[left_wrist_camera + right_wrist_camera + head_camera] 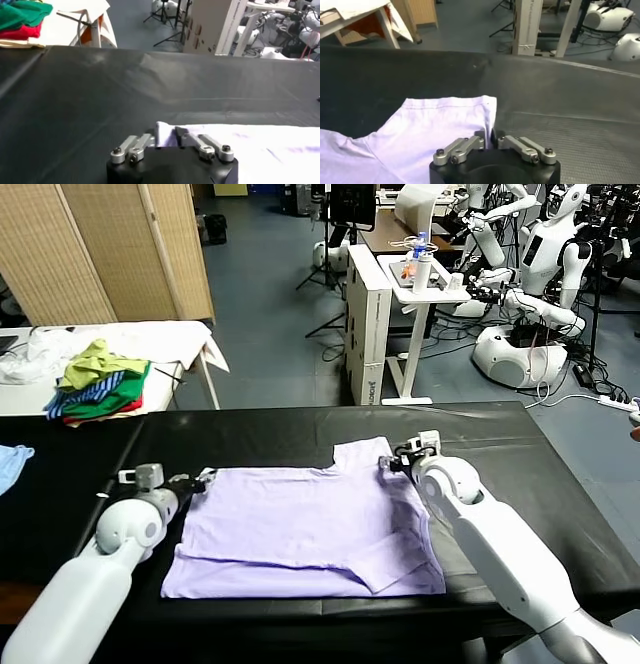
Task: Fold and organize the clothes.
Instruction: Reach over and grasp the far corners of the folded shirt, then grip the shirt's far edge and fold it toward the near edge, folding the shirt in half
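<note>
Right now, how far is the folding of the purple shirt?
Partly done: the lavender T-shirt lies flat on the black table, its near edge and one side already folded in. In hand: nothing yet; the left pincer and right pincer are each closing on a far corner. Left: the remaining folds and putting it away.

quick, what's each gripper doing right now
left gripper: closing on the far left corner of the T-shirt.
right gripper: closing on the T-shirt's far right edge.

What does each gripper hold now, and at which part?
Nothing yet; both are closing on the lavender T-shirt: the left gripper on a raised fold at its far left corner, the right gripper on the edge at its far right corner.
</note>
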Controlling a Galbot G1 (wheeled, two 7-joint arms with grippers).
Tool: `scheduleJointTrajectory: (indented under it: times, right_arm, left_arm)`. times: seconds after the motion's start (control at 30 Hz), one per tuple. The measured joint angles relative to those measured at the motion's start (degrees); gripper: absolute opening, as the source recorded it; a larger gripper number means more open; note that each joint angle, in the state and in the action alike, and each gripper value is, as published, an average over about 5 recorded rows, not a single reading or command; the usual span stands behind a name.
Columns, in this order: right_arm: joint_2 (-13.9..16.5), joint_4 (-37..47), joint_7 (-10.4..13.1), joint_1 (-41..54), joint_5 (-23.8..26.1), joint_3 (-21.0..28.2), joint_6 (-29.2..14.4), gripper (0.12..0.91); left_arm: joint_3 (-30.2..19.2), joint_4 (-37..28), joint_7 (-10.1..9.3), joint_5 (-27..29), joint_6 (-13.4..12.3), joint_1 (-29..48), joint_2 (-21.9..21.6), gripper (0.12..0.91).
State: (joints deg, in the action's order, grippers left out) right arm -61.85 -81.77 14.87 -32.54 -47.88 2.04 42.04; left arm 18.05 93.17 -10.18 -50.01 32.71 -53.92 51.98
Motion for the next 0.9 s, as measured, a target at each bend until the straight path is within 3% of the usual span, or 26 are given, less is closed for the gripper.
scheduleJointTrajectory:
  times: [0.13,0.43,0.9]
  right_arm:
    - [-0.1,0.1,-0.4,-0.2,0.3,-0.1,0.0,0.395]
    - [0.0,-1.1,-1.2,-1.5,0.7,-1.0,-2.0,0.157]
    - [4.1,-9.3,-3.6,-5.5,-2.3,-5.3,-7.0,0.14]
  left_arm:
    - [1.2,1.8,-0.03,-0.2,-0.1,-1.5,-0.8,0.266]
    - [4.8,8.0,0.17,-0.8,-0.5,-6.5,-3.2,0.206]
    - [11.2,20.9,0.56,0.0,-0.7,-18.1,-5.8,0.19]
